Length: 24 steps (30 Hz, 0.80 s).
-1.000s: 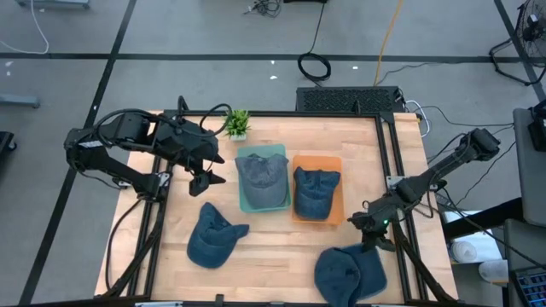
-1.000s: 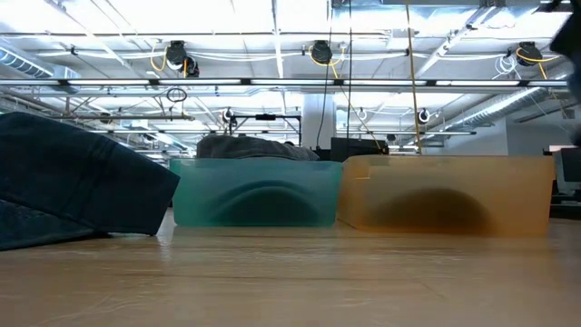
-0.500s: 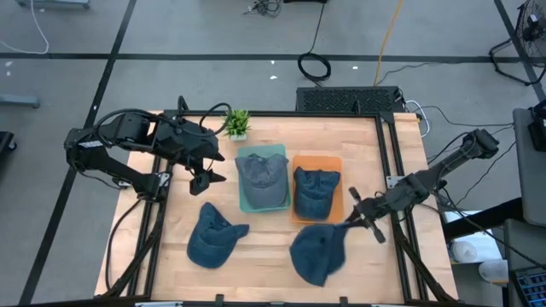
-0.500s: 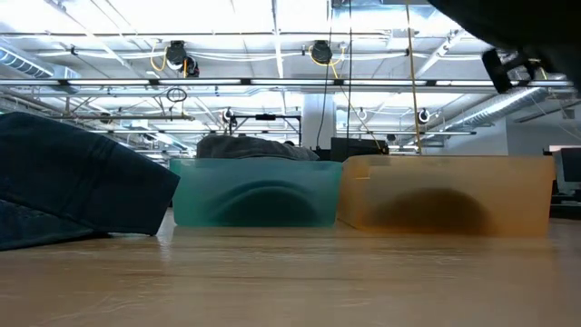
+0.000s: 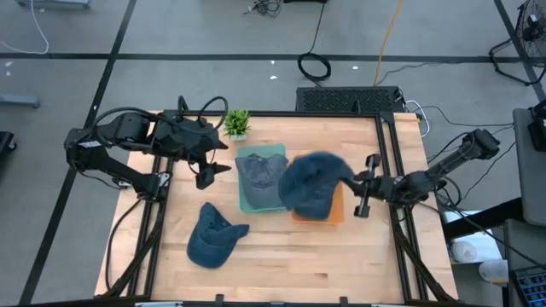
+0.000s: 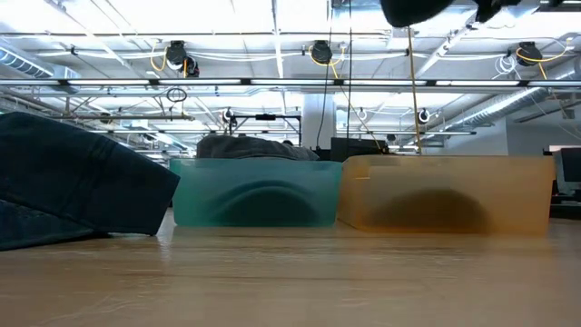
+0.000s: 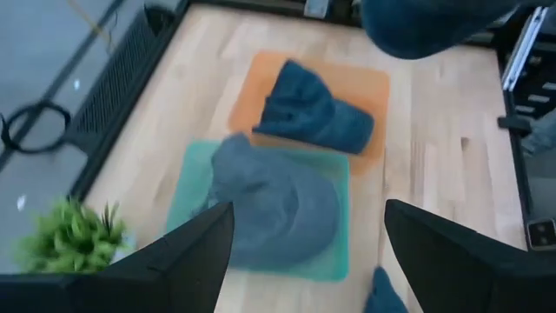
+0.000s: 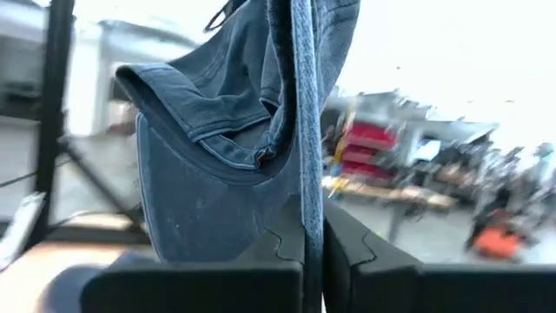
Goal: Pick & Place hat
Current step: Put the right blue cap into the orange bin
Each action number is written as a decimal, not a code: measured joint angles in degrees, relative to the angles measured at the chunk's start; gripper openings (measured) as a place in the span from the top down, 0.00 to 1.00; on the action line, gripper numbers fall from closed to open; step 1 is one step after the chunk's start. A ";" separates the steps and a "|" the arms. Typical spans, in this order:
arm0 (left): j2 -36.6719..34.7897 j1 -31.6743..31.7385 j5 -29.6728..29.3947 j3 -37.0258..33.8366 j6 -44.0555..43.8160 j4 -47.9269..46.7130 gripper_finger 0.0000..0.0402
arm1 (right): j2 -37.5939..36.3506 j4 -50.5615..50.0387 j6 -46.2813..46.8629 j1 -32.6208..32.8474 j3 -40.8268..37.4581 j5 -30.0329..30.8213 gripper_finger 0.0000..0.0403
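High view, right gripper (image 5: pixel 357 182): pinched on carried hat (image 5: pixel 309 185).
Risk: it probably piles up; orange bin (image 5: pixel 338 215) is occupied.
Left gripper (image 5: pixel 207 171): spread, idle.

1. I see a small potted plant (image 5: pixel 238 124) just behind the left gripper (image 5: pixel 213 171), at the far edge of the wooden table (image 5: pixel 281 264).
2. A black coil of cable (image 5: pixel 314 66) lies on the floor, well beyond the right gripper (image 5: pixel 352 182) and to its left.
3. A dark grated panel (image 5: pixel 348 99) sits behind the table edge, straight out past the right gripper.
4. A yellow cable (image 5: pixel 388 38) runs over the floor beyond that panel.
5. In the low view, hanging cord reels (image 6: pixel 177 54) and ceiling lights show far behind both grippers.
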 joint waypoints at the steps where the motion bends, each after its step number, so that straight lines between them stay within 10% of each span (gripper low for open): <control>1: 0.00 0.00 -0.26 0.00 0.89 1.05 0.23 | 0.42 2.79 -2.47 -0.34 0.00 0.08 1.00; 11: 0.00 0.00 -0.35 0.00 6.42 10.58 0.23 | 7.02 23.62 -14.58 -5.81 0.07 -7.66 1.00; 24: 0.75 -0.13 2.27 0.00 20.70 18.59 0.23 | 22.04 38.34 -5.46 -18.71 9.83 -25.36 1.00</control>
